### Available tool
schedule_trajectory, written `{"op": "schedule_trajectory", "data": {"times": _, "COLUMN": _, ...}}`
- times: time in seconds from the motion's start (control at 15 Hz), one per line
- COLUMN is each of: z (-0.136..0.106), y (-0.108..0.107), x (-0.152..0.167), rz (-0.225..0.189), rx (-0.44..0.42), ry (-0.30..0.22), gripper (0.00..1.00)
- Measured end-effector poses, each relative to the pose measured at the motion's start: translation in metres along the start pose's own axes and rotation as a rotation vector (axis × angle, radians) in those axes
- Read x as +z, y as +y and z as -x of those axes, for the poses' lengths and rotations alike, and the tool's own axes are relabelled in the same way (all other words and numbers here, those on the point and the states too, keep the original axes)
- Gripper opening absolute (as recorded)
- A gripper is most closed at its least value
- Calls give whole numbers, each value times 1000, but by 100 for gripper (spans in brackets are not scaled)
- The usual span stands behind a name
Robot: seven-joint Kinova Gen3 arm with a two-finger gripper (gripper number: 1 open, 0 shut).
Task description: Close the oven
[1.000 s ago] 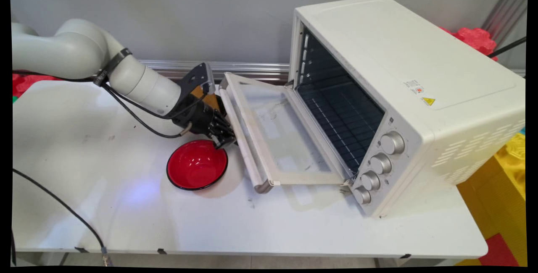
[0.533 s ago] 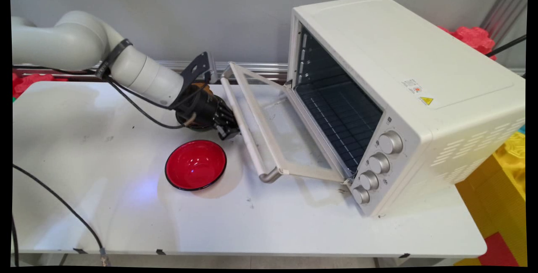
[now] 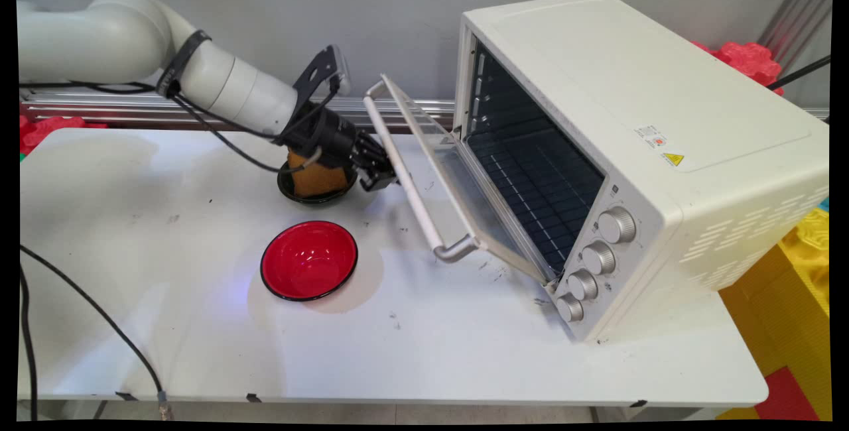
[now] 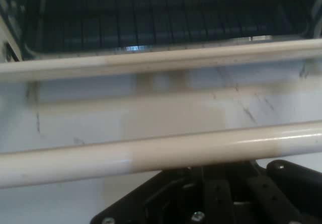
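I'm seeing the bowl (image 3: 309, 260) nearest, then the gripper (image 3: 379, 176) pressing under the door (image 3: 443, 179) handle (image 3: 406, 179), whose long axis is running near-to-far; I cannot tell its finger spacing. The door is rising from flat toward the oven (image 3: 637, 152) on the right.

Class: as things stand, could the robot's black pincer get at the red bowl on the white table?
Probably yes. The black pincer sits against the cream oven door's handle bar, and the shiny red bowl lies open on the white table nearby, with nothing between them. The black bowl holding an orange block sits off that path.
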State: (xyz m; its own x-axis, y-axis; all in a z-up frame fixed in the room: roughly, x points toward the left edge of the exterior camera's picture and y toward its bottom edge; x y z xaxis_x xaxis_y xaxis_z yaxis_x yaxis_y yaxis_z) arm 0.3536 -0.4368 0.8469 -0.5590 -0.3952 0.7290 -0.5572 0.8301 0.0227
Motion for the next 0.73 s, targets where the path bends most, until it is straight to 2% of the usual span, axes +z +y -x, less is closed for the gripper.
{"op": "schedule_trajectory", "data": {"times": 0.73, "z": -58, "y": -17, "x": -1, "rz": -20, "rx": -7, "ry": 121, "gripper": 0}}
